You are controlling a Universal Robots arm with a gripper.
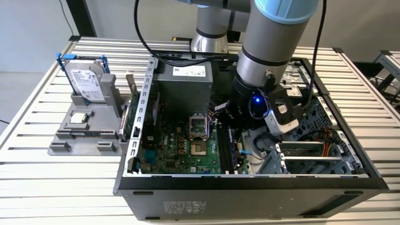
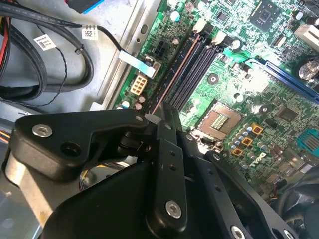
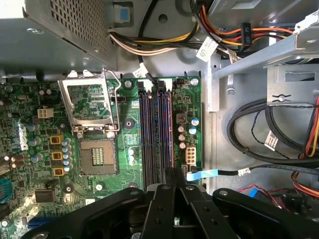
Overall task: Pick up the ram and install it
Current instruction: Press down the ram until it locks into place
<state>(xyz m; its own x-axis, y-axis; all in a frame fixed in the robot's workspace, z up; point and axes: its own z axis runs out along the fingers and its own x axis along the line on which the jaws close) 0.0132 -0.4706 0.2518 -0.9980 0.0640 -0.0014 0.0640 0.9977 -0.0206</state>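
My gripper (image 3: 174,173) reaches down into the open computer case (image 1: 250,180), above the black memory slots (image 3: 155,129) of the green motherboard (image 1: 181,152). Its black fingers (image 2: 160,117) are shut on the ram (image 3: 169,132), a thin dark stick seen edge-on. In both wrist views the ram (image 2: 177,72) runs lengthwise along the slot nearest the board's edge, between the white latches. I cannot tell how deep it sits in that slot. In the exterior view the arm's wrist covers most of the gripper (image 1: 236,136).
The open CPU socket (image 3: 92,129) lies beside the slots. Thick black cables (image 3: 259,129) and coloured wire bundles (image 3: 164,42) run close by. The power supply (image 1: 184,79) stands at the back. On the exterior view's left, a grey stand (image 1: 81,136) holds a hard drive (image 1: 87,82).
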